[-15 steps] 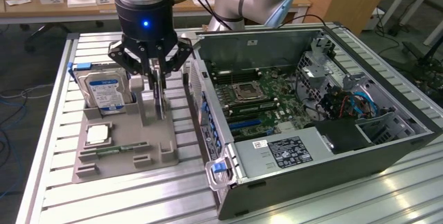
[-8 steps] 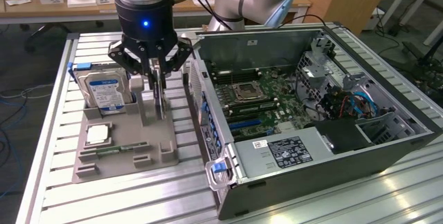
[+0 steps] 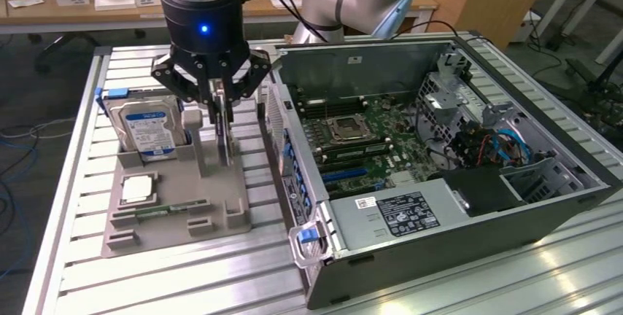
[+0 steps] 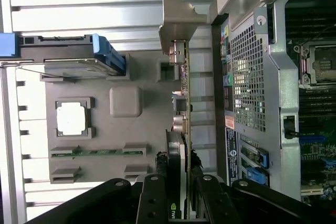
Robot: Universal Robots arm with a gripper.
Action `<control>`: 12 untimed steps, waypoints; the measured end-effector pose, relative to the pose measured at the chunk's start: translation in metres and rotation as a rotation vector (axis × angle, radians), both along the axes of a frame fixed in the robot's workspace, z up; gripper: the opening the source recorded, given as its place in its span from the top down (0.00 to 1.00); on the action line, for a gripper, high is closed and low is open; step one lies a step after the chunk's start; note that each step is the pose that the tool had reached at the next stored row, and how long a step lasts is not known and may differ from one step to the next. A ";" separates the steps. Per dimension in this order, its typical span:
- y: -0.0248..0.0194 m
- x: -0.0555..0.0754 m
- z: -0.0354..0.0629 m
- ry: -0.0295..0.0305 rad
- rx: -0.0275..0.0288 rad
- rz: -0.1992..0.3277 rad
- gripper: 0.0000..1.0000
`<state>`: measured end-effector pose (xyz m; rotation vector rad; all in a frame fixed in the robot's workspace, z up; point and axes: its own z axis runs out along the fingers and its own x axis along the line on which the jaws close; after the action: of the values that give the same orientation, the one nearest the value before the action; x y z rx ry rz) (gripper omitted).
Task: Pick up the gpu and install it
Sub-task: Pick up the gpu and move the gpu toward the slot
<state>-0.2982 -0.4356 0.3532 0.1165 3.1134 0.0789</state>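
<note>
The gpu (image 3: 225, 136) hangs on edge over the grey holder tray (image 3: 165, 220), at the tray's side nearest the computer case, and its lower edge is clear above the tray. My gripper (image 3: 220, 107) comes down from above and is shut on the card's upper edge. In the wrist view the gpu (image 4: 182, 108) appears edge-on, with its metal bracket at the far end. The black fingers (image 4: 155, 198) of my gripper (image 4: 178, 198) press against both faces of the card.
In the tray stand a silver blue-labelled hard drive (image 3: 148, 129), a square processor (image 3: 136, 189) and a slim green memory stick (image 3: 165, 211). The open computer case (image 3: 428, 246) lies at the exterior view's right with its motherboard (image 3: 360, 140) exposed. The case wall (image 4: 252, 77) is close beside the card.
</note>
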 end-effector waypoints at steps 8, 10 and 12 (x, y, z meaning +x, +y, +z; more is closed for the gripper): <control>0.0000 0.000 0.0035 -0.0002 0.0002 0.000 0.73; 0.0000 0.000 0.0037 0.0000 0.0000 0.000 0.73; 0.0000 0.000 0.0037 0.0000 0.0000 0.000 0.73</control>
<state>-0.2982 -0.4356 0.3570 0.1164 3.1134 0.0789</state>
